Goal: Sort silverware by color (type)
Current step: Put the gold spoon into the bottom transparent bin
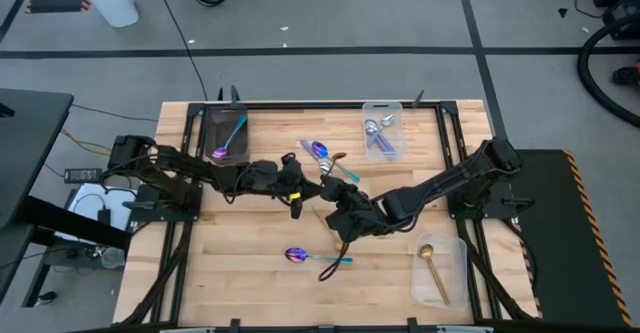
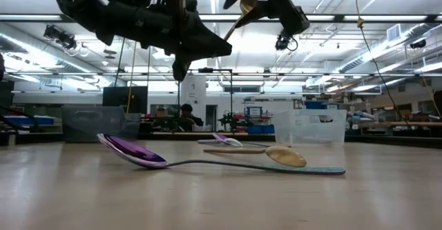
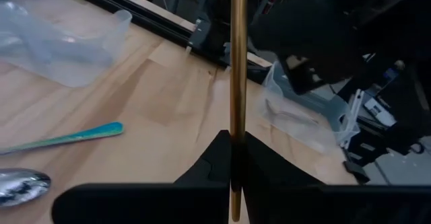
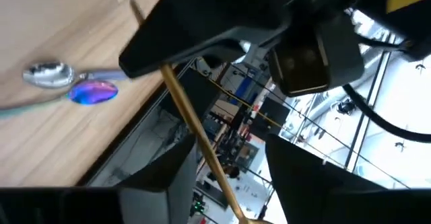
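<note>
My left gripper (image 3: pixel 234 158) is at the table's middle (image 1: pixel 297 203), shut on a gold spoon (image 2: pixel 238 17) held up in the air. My right gripper (image 4: pixel 229 177) faces it from the right (image 1: pixel 337 213), open, its fingers on either side of the same spoon's handle. A purple-bowled, teal-handled spoon (image 1: pixel 300 257) lies near the front, resting on its bowl (image 2: pixel 131 151). Several more spoons (image 1: pixel 325 156) lie toward the far edge. A gold spoon (image 2: pixel 284 156) lies flat on the table behind the purple one. My left gripper pinches the gold spoon's handle (image 3: pixel 236 116) between its two fingers, which lie across it. The spoon is lifted clear and tilted, bowl end (image 2: pixel 247 5) highest. My right gripper is open around the handle (image 4: pixel 192 126); whether a finger (image 4: pixel 165 177) touches it I cannot tell.
A dark tray (image 1: pixel 212 123) at the far left holds a purple and teal spoon. A clear bin (image 1: pixel 383 107) at the far right holds silver spoons. Another clear bin (image 1: pixel 455 273) at the near right holds a gold spoon. Bare wood lies along the near left.
</note>
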You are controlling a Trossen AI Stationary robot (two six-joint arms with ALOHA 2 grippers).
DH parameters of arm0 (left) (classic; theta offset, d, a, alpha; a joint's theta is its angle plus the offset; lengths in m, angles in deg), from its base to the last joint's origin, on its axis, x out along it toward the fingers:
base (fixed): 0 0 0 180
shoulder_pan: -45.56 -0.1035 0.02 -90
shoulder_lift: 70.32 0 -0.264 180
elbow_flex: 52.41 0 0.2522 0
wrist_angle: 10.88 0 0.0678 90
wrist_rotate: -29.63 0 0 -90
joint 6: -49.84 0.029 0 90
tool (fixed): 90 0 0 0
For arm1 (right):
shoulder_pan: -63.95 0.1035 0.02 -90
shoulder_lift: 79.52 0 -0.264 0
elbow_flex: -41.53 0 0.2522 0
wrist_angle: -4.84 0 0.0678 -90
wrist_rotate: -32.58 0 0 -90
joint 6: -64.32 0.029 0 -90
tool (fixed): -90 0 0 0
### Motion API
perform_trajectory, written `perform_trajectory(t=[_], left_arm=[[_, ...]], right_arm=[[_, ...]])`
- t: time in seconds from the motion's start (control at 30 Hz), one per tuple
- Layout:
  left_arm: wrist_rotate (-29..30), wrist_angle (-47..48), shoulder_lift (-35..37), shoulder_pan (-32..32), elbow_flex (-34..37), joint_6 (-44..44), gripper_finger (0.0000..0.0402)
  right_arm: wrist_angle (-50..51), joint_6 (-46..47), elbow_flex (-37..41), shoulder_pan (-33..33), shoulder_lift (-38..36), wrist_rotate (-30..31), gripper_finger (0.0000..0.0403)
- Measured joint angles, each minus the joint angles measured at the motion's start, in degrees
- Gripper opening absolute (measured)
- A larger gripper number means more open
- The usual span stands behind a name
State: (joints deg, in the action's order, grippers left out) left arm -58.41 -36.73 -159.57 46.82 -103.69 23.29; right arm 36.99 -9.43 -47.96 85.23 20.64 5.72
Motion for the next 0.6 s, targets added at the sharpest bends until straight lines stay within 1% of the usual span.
perform_trajectory(t=[0.13, 0.3, 0.4, 0.6], left_arm=[[-0.02, 0.10, 0.00, -1.26, 0.00, 2.20, 0.0021], [0.01, 0.17, 0.00, -3.17, 0.00, 4.62, 0.0021], [0.00, 0.23, 0.00, -3.88, 0.00, 5.25, 0.0021], [-0.20, 0.54, 0.13, -4.11, 0.00, 8.06, 0.0021]], right_arm=[[-0.56, 5.57, 0.00, 0.00, 0.00, 0.01, 0.0200], [-0.39, 15.47, 0.00, 0.00, 0.00, 0.66, 0.0193], [-0.12, 25.52, -0.02, 0.02, -0.02, 0.64, 0.0185], [3.27, 49.34, -0.02, 0.01, -0.54, 1.18, 0.0169]])
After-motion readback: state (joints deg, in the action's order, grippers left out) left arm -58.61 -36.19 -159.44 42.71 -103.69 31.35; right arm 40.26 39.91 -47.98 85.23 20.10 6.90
